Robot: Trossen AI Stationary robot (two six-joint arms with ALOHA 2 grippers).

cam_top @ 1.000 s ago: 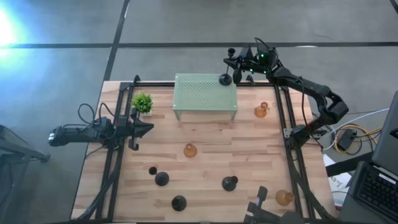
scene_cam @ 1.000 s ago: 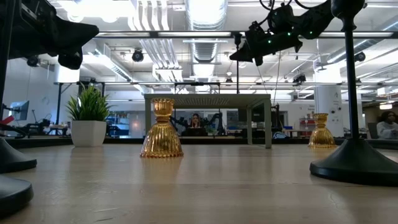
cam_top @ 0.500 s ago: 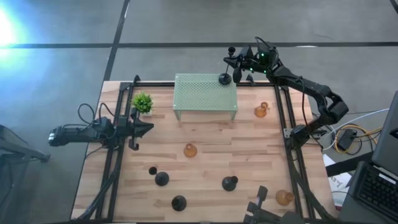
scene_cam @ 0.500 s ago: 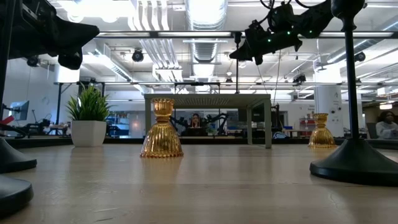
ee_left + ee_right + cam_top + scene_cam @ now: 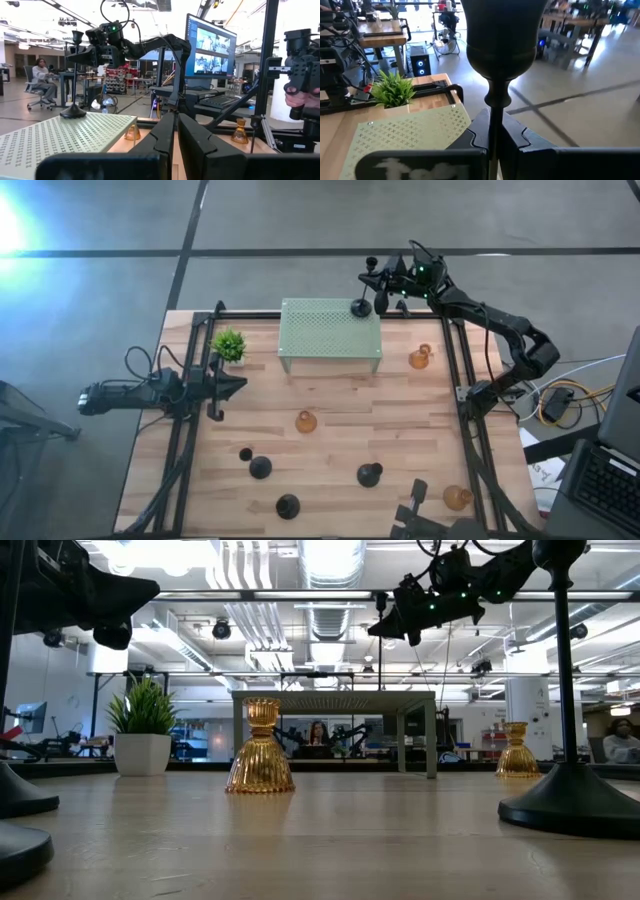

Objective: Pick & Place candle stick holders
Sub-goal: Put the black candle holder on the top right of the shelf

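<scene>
A tall black candle stick holder [image 5: 74, 75] stands upright on the far right corner of the pale green perforated stand [image 5: 330, 330], with my right gripper [image 5: 379, 283] shut on its thin stem. In the right wrist view its cup [image 5: 502, 35] rises just above the fingers. Three amber holders [image 5: 305, 421] [image 5: 420, 358] [image 5: 457, 498] and several black ones [image 5: 260, 468] [image 5: 370, 474] [image 5: 288, 506] rest on their bases on the wooden table. My left gripper [image 5: 240, 385] waits shut at the table's left edge, touching nothing. My right gripper pinches the upper part of the holder's thin stem [image 5: 495, 112], a little below the cup, between its two fingers [image 5: 475, 131]. The fingers come in about level from the table's far right side and lie across the stem. The holder is upright, with its round base [image 5: 73, 111] on the stand's top.
A small green potted plant [image 5: 228, 345] stands left of the stand. Black frame rails [image 5: 185, 440] run along the table's left and right sides. Bare wood lies between the stand and the holders near the front edge.
</scene>
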